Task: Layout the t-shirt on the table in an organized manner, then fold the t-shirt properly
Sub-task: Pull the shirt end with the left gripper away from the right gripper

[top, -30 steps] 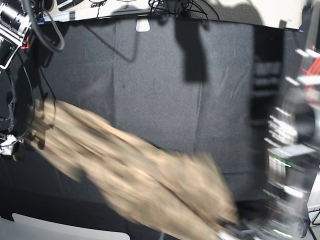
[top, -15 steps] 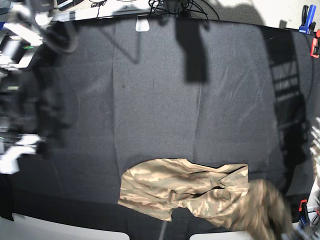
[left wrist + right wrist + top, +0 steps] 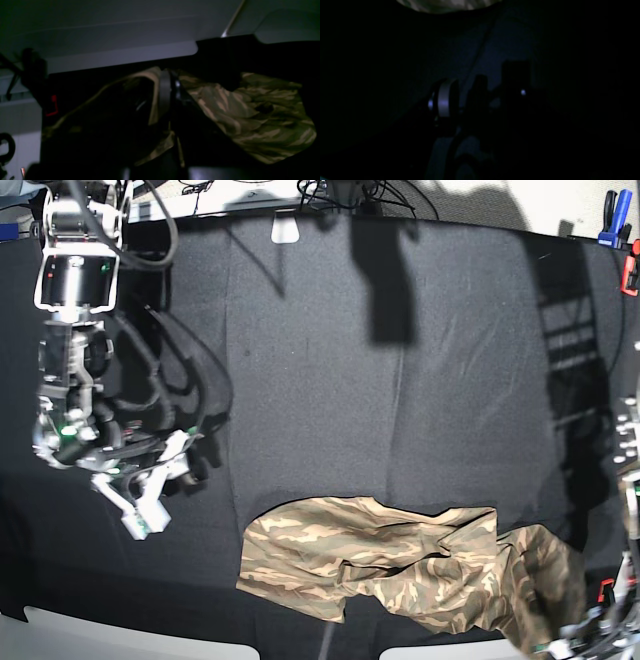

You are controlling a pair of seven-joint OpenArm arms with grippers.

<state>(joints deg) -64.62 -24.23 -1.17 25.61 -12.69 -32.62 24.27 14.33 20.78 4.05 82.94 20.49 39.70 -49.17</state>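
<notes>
The t-shirt (image 3: 400, 565) lies crumpled along the near edge of the desk (image 3: 330, 360), toward the side where the left arm works. Most of it rests on the black cloth in a rumpled band, while its end by the corner is drawn up into a bunch. There the left claw (image 3: 166, 100) is closed on the camouflage fabric — in its wrist view the cloth wraps around both sides of the fingers and hangs off in folds.

The right claw (image 3: 150, 490) hovers over bare cloth at the opposite side, well apart from the shirt, its white fingers parted with nothing between them. Its own wrist view is too dark to add much — only a pale scrap of the shirt shows at the top edge.

Red and blue clamps (image 3: 620, 230) grip the far corner.
</notes>
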